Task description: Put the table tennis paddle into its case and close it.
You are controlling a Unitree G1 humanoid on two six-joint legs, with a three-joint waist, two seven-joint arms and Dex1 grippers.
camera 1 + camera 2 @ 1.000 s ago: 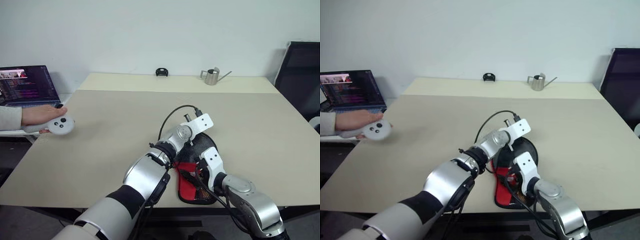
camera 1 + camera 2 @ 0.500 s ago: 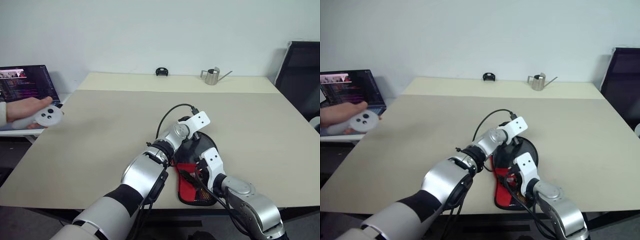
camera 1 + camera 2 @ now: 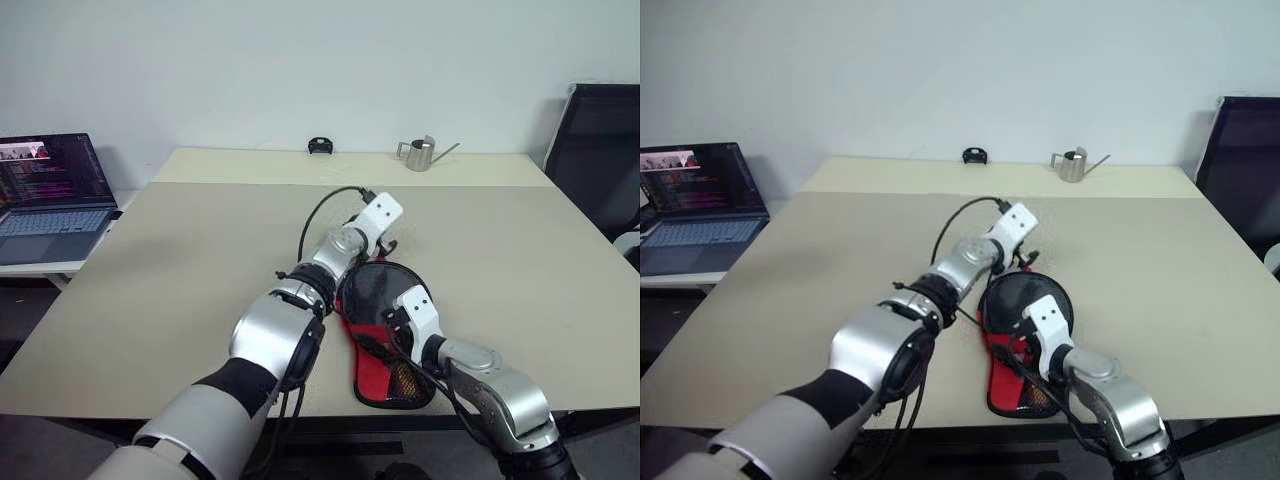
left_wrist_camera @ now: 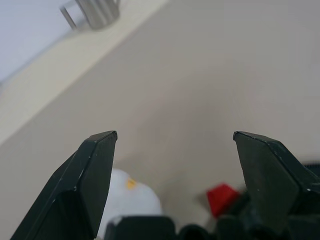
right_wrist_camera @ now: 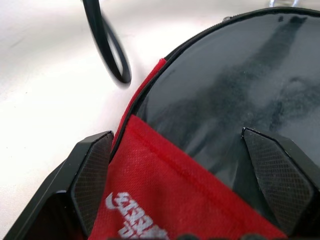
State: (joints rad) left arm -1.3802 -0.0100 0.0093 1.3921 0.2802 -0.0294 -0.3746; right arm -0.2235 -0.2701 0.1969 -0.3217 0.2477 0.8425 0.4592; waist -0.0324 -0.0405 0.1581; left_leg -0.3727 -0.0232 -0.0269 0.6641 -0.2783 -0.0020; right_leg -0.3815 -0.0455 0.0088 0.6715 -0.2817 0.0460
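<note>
The case (image 3: 377, 292) lies flat near the table's front edge, its round black end pointing away from me and its red panel (image 5: 165, 200) with white lettering nearer me. A zipper edge runs around the black part. The paddle is hidden. My left gripper (image 4: 175, 137) hangs open and empty just above the case's far end (image 3: 386, 244). Lower down, over the case's red and black part, my right gripper (image 5: 177, 137) is open with nothing held (image 3: 392, 330). A black cord (image 5: 107, 45) from my left arm hangs above the table beside the case.
A small metal watering can (image 3: 422, 153) and a small black object (image 3: 320, 146) stand at the table's far edge. An open laptop (image 3: 50, 185) sits on a side surface at the left. A black chair (image 3: 595, 150) stands at the right.
My left gripper opened, then rose and drew away from the case's far end. The hand with the white controller at the left went out of view. The right gripper stayed over the case.
</note>
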